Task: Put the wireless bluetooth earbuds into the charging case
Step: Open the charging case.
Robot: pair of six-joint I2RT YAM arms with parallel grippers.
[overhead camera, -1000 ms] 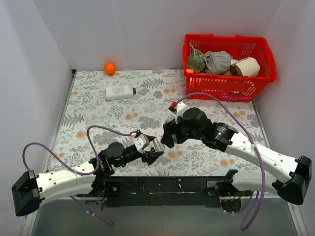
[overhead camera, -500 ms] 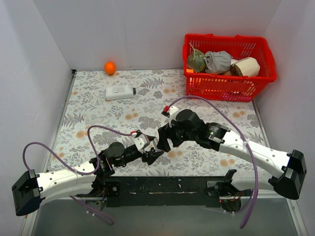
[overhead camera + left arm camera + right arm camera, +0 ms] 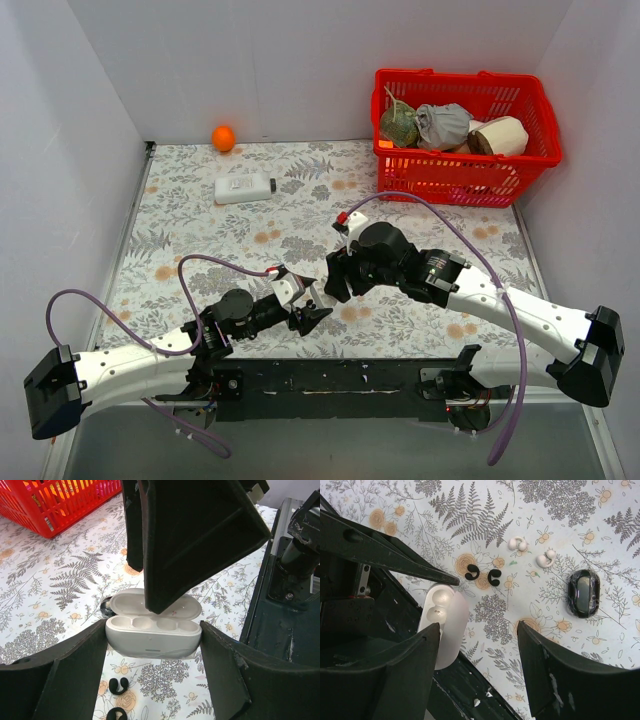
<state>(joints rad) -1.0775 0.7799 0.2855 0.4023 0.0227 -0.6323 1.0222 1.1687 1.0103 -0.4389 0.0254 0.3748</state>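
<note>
My left gripper [image 3: 152, 630] is shut on the open white charging case [image 3: 152, 636] and holds it by both ends; its wells are empty. The two black earbuds [image 3: 118, 685] lie on the floral cloth just in front of the case, and show side by side in the right wrist view [image 3: 472, 571]. My right gripper [image 3: 479, 630] is open and empty. It hovers above the case [image 3: 442, 625], and its black finger [image 3: 195, 535] fills the top of the left wrist view. In the top view both grippers, left [image 3: 305, 305] and right [image 3: 335, 283], meet near the table's front middle.
Two white earbuds [image 3: 517, 543] and a black oval case [image 3: 583, 593] lie beyond the black buds. A red basket [image 3: 465, 125] with several items stands at the back right. A white bottle [image 3: 244, 188] and an orange ball [image 3: 223, 137] are at the back left. The black base rail [image 3: 340, 378] runs along the front.
My right gripper has moved only slightly left, still above the left gripper and the case. The left arm has hardly moved.
</note>
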